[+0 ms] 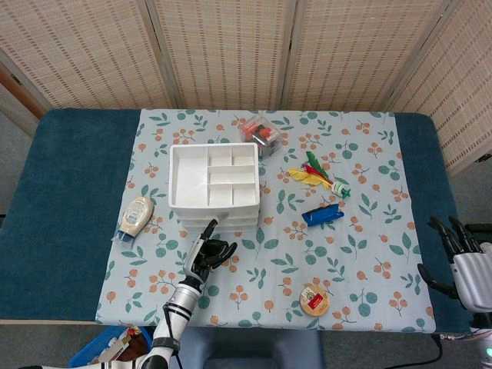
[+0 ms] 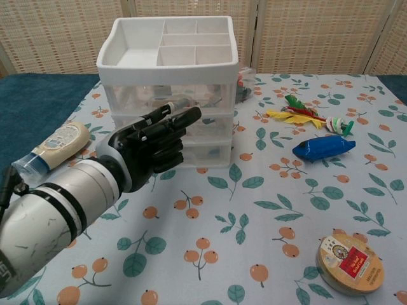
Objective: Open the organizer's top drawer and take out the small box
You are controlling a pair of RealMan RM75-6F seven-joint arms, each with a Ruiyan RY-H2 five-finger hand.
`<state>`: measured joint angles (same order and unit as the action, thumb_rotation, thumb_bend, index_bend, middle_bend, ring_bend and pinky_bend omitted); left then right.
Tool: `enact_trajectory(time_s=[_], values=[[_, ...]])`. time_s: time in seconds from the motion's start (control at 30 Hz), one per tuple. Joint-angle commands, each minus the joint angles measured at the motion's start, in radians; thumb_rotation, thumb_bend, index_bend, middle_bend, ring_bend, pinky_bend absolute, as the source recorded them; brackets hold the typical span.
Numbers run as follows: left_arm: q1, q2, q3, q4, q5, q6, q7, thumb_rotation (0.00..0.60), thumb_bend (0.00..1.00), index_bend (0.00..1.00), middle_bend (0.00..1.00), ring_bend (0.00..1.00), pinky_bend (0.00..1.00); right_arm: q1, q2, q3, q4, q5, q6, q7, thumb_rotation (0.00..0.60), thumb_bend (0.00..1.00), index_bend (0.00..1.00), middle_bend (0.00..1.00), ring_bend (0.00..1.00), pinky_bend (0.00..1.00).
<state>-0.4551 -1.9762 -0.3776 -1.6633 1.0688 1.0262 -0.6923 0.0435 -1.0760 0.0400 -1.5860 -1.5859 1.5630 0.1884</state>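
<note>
— Why is the left hand (image 2: 149, 143) right in front of the organizer (image 2: 168, 89)?
— It's after the top drawer (image 2: 172, 98), one finger out, the rest curled, holding nothing. The small box, I can't make out. Right hand (image 1: 461, 261) waits spread

Two cameras on the robot, one high and one low, both facing the folding screen.

The head view looks steeply down from far off, taking in the whole bench (image 1: 69, 223) and the organizer's (image 1: 213, 187) open top tray. The chest view sits low and close, looking nearly level across the cloth at the organizer's drawer fronts. Both share the organizer, the left hand (image 2: 149, 147) before it, the blue fish toy (image 2: 322, 147) and the round tin (image 2: 350, 263).
</note>
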Motion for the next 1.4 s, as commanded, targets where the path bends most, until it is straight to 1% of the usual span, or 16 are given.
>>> enact_trajectory(time_s=[0.03, 0.23, 0.8, 1.13, 1.4], values=[[-0.002, -0.004, -0.008, 0.000, -0.007, 0.002, 0.006, 0.600, 0.29, 0.15, 0.96, 1.00, 1.00, 0.001, 0.001, 0.001, 0.000, 0.000, -0.001, 0.000, 0.600, 0.33, 0.01, 0.17, 0.03, 0.13], [-0.004, -0.007, -0.027, 0.000, -0.028, -0.001, 0.017, 0.600, 0.29, 0.18, 0.96, 1.00, 1.00, 0.001, 0.000, 0.002, 0.003, 0.003, -0.005, 0.003, 0.600, 0.33, 0.01, 0.17, 0.03, 0.13], [-0.004, -0.007, -0.049, 0.005, -0.058, -0.018, 0.026, 0.600, 0.29, 0.26, 0.96, 1.00, 1.00, 0.000, -0.002, 0.002, 0.006, 0.005, -0.008, 0.007, 0.600, 0.33, 0.01, 0.17, 0.03, 0.13], [0.013, 0.001, -0.036, 0.000, -0.050, -0.018, 0.011, 0.600, 0.29, 0.29, 0.96, 1.00, 1.00, 0.000, -0.004, 0.000, 0.006, 0.005, -0.013, 0.002, 0.600, 0.33, 0.01, 0.17, 0.03, 0.13], [0.035, 0.013, -0.015, -0.008, -0.035, -0.018, -0.006, 0.600, 0.29, 0.30, 0.97, 1.00, 1.00, 0.002, -0.003, -0.002, 0.002, 0.000, -0.014, -0.005, 0.600, 0.33, 0.01, 0.17, 0.03, 0.13]])
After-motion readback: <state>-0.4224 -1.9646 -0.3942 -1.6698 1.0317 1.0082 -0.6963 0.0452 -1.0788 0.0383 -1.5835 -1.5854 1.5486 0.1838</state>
